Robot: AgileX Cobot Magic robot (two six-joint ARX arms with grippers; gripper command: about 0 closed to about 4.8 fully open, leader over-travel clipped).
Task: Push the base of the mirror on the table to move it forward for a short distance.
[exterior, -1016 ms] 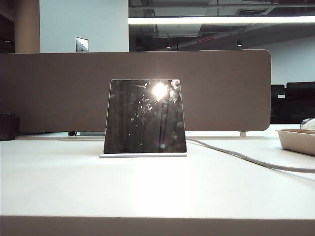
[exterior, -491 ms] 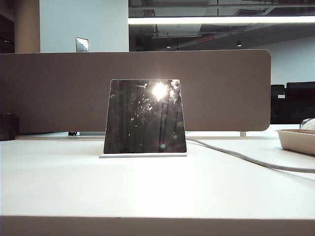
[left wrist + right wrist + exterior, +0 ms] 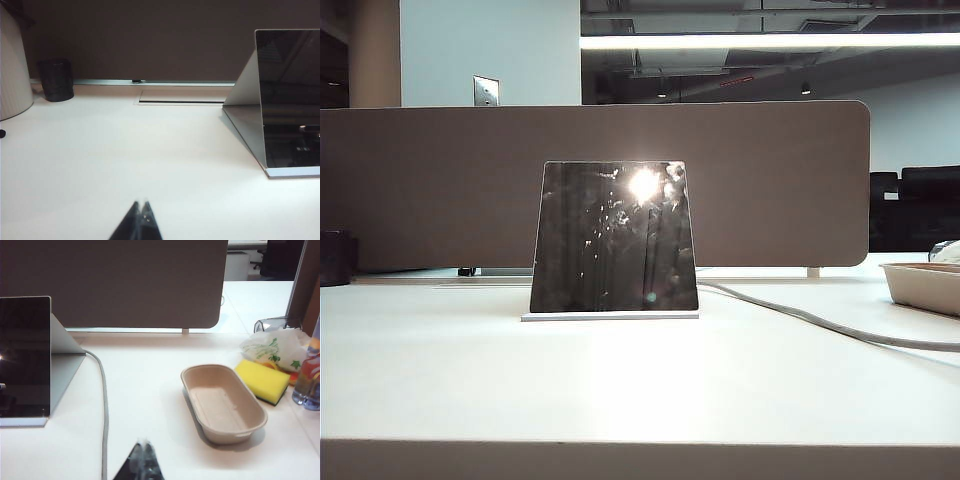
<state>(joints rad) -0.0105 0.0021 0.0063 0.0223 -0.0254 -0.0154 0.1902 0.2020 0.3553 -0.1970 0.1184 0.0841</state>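
Observation:
The mirror, a dark smudged trapezoid panel with a bright glare spot, stands mid-table on its thin pale base. In the left wrist view the mirror and its base lie well off to one side of my left gripper, which is shut and empty above the bare table. The right wrist view shows the mirror and base apart from my right gripper, also shut with nothing held. Neither gripper appears in the exterior view.
A dark brown divider panel runs behind the mirror. A grey cable trails from it across the table. A tan paper tray, yellow sponge, bag and bottle sit to the right. A dark cup stands at the left.

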